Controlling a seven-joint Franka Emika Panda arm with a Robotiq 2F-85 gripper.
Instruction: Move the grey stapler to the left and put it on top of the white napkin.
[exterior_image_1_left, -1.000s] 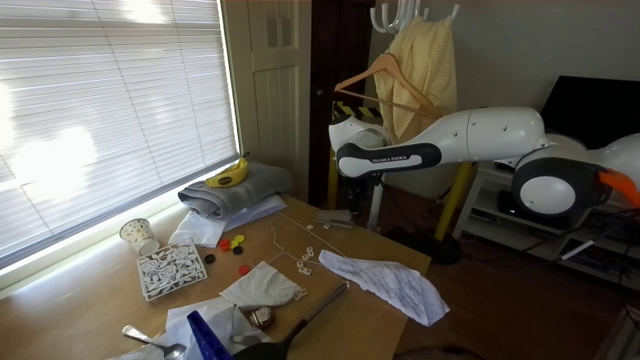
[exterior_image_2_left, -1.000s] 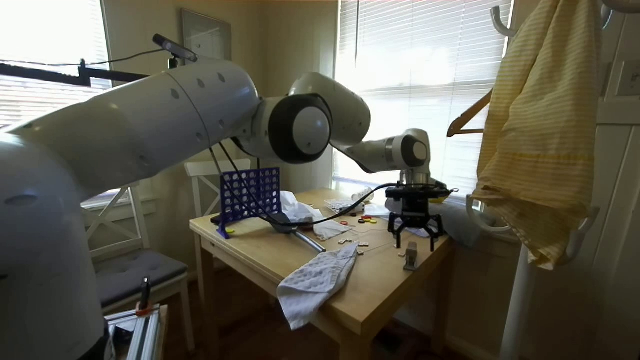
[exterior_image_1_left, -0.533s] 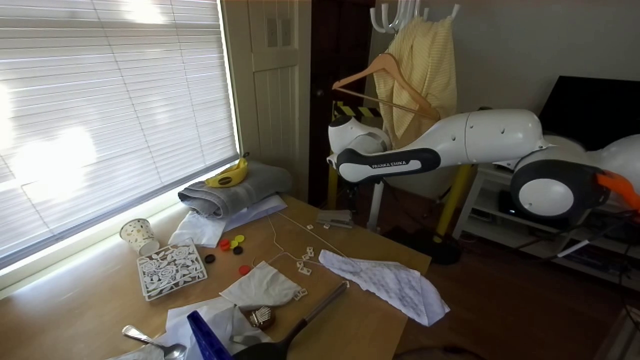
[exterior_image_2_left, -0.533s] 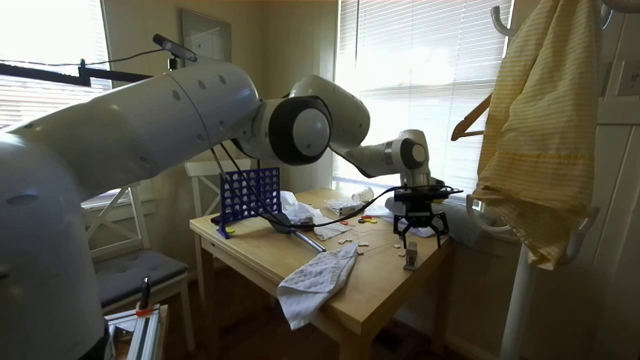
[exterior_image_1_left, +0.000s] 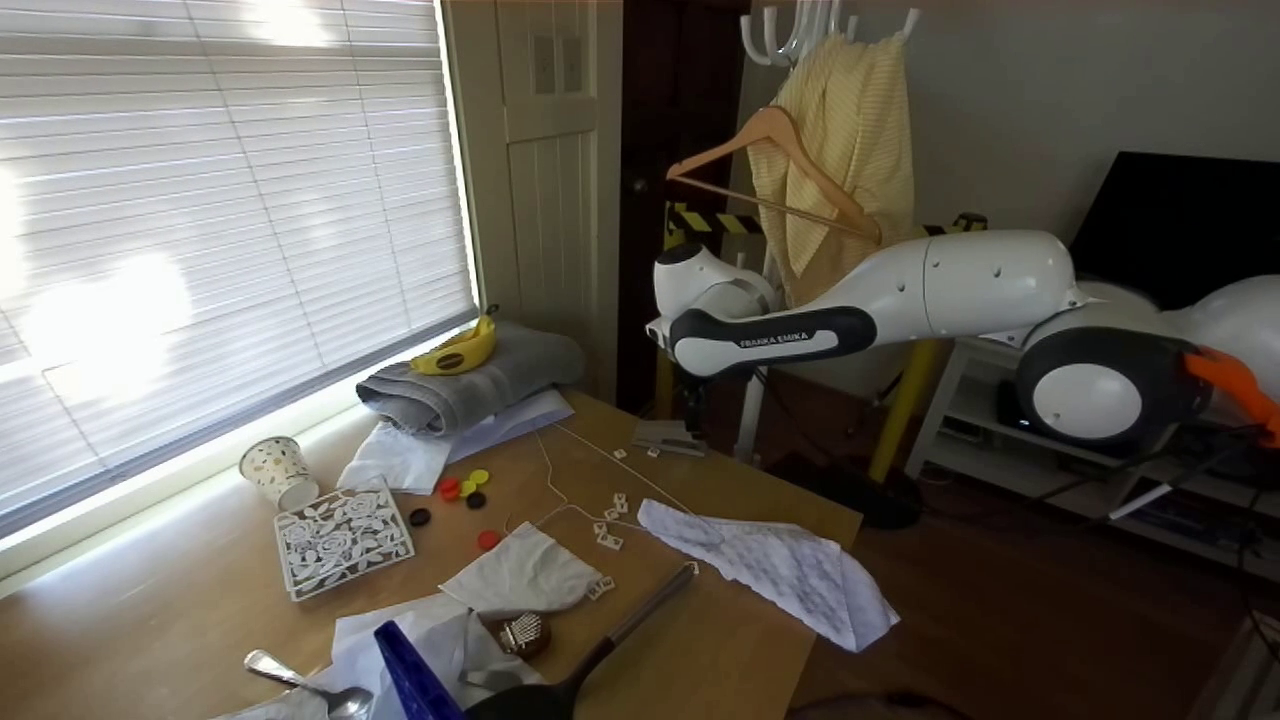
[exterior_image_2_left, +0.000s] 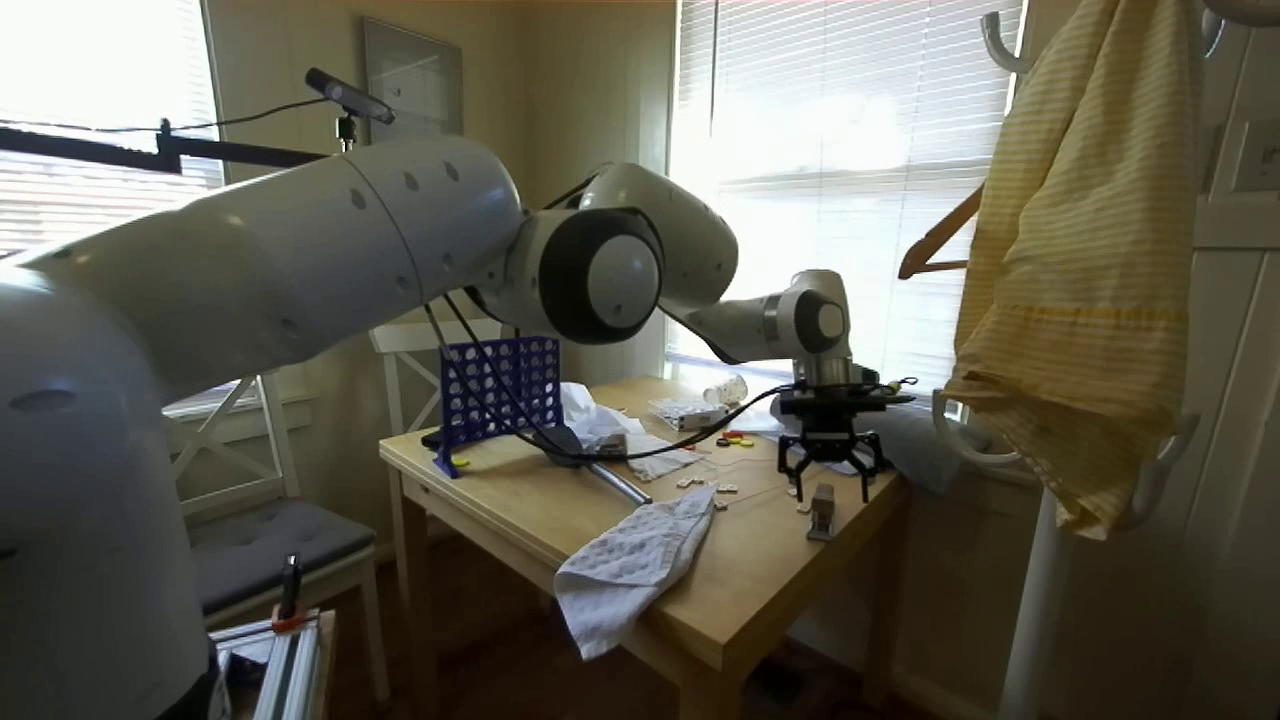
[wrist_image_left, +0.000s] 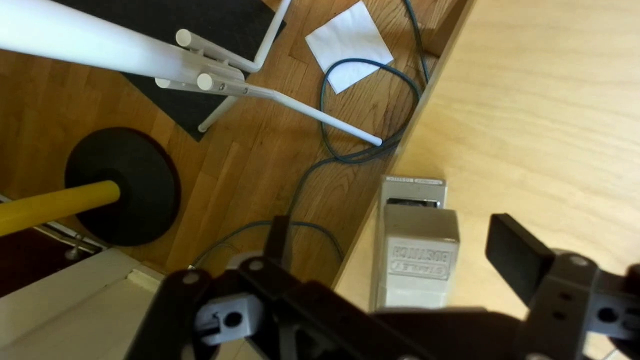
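Observation:
The grey stapler (wrist_image_left: 420, 255) lies on the wooden table near its edge. It also shows in both exterior views (exterior_image_1_left: 668, 437) (exterior_image_2_left: 822, 513). My gripper (wrist_image_left: 392, 237) is open above the stapler, with one finger on each side of it and neither touching. In an exterior view the gripper (exterior_image_2_left: 830, 495) points straight down, its fingers spread. In an exterior view the arm hides most of the gripper. The white napkin (exterior_image_1_left: 523, 570), crumpled and roughly square, lies flat mid-table beside small letter tiles. It shows small in an exterior view (exterior_image_2_left: 662, 461).
A long white cloth strip (exterior_image_1_left: 770, 570) hangs over the table edge. A spatula (exterior_image_1_left: 640, 615), a kalimba (exterior_image_1_left: 524, 634), a trivet (exterior_image_1_left: 345, 540) and a paper cup (exterior_image_1_left: 280, 474) lie around. A grey towel (exterior_image_1_left: 470, 385) bears a yellow banana pouch. A blue game grid (exterior_image_2_left: 500, 390) stands upright.
The arm has lowered a little. My gripper has shifted slightly sideways and back over the stapler, staying open. The stapler and napkin have not moved.

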